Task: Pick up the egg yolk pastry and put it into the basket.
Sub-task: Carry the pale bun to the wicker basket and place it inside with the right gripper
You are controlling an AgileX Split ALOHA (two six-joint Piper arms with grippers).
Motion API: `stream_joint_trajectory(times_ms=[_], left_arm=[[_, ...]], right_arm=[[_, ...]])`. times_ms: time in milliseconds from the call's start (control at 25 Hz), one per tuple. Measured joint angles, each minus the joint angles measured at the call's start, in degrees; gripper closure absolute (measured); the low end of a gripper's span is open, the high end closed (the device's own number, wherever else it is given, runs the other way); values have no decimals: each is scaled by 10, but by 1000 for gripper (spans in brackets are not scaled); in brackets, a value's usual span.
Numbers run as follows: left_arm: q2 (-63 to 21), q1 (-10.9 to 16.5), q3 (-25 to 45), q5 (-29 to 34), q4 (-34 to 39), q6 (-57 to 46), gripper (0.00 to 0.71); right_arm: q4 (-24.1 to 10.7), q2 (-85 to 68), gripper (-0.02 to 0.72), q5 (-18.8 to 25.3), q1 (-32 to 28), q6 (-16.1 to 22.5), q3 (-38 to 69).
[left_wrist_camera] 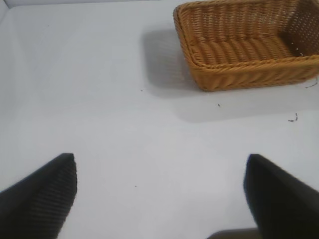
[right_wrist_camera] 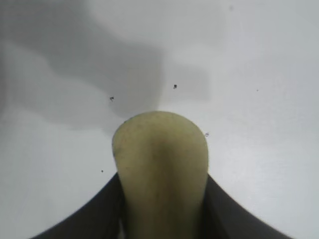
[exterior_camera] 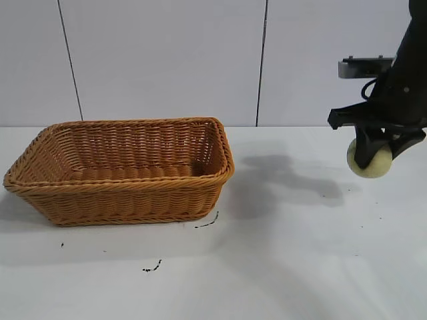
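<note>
A: Right gripper (exterior_camera: 375,157)?
B: Jaws clamping the pastry (exterior_camera: 370,162), holding it above the bench (exterior_camera: 300,253), well right of the basket (exterior_camera: 120,170).
A: Left gripper (left_wrist_camera: 159,191)?
B: Jaws sitting wide apart, gripping nothing, over bare bench.

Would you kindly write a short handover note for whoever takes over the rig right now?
Right gripper: shut on the pastry, held in the air above the table, off to the right of the basket.
Left gripper: open, over bare table, holding nothing; basket lies ahead of it.
Done: pastry picked up.
Left: carry it over the basket, which looks empty, and release it inside.
</note>
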Motion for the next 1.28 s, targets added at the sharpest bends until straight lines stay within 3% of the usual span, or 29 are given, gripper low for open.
stream_joint_trajectory(times_ms=[240, 400, 720, 880, 1120, 1280], left_arm=[[0, 0, 0, 0, 0, 0, 17], [0, 0, 0, 0, 0, 0, 17], [0, 0, 0, 0, 0, 0, 17], [0, 0, 0, 0, 0, 0, 17], [0, 0, 0, 0, 0, 0, 17], [0, 0, 0, 0, 0, 0, 17]], right_arm=[[24, -8, 465, 102, 4, 0, -128], [24, -7, 468, 118, 41, 1, -206], [17, 76, 468, 146, 182, 11, -356], [17, 142, 468, 138, 251, 11, -425], [20, 238, 468, 52, 320, 21, -458], [19, 300, 468, 22, 335, 20, -458]])
